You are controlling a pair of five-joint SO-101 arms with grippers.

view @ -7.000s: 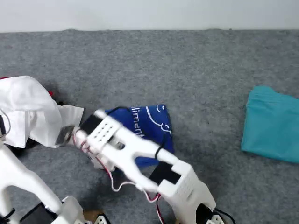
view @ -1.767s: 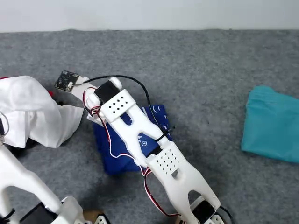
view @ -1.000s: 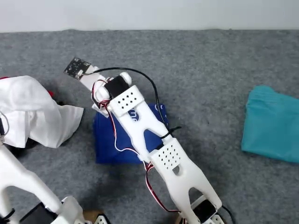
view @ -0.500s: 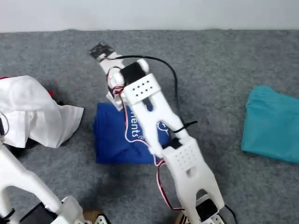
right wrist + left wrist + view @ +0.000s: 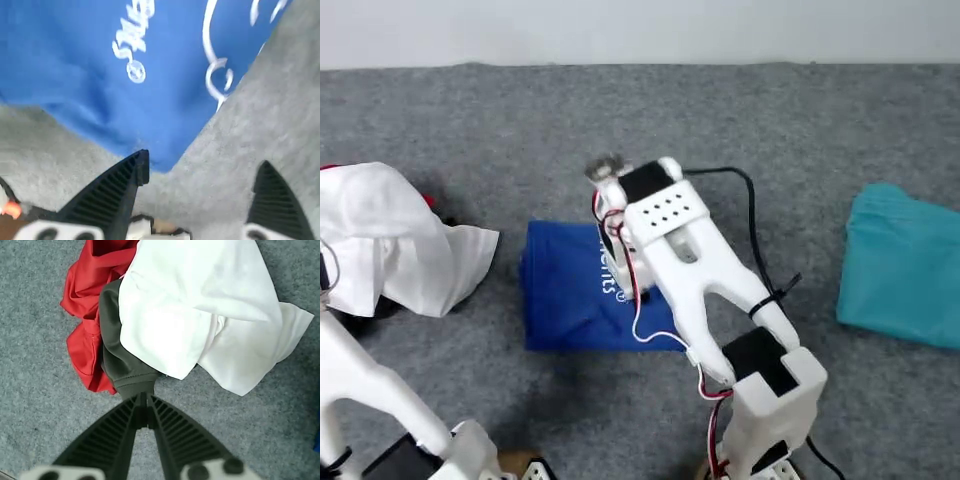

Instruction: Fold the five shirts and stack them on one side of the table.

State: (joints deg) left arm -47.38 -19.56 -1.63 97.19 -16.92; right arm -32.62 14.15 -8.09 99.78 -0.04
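Note:
A folded blue shirt [image 5: 565, 295] with white print lies flat on the grey carpet at centre left. My right gripper [image 5: 607, 185] hangs over its right edge. In the right wrist view this gripper [image 5: 200, 172] is open above a corner of the blue shirt [image 5: 125, 60], with nothing between its fingers. A crumpled white shirt [image 5: 380, 235] sits at the left. In the left wrist view it [image 5: 200, 315] covers a red shirt [image 5: 85, 300] and a dark shirt [image 5: 117, 350]. My left gripper [image 5: 145, 402] is shut, its tips high above the dark shirt's hem.
A folded teal shirt [image 5: 900, 265] lies at the right edge of the table. The left arm [image 5: 360, 380] rises from the front left corner. Bare carpet [image 5: 770, 130] stretches across the back and between the blue and teal shirts.
The right arm swung from beside the white shirt rightward and back across the blue shirt. The blue shirt now lies as a neat rectangle. The left arm and the pile stayed still.

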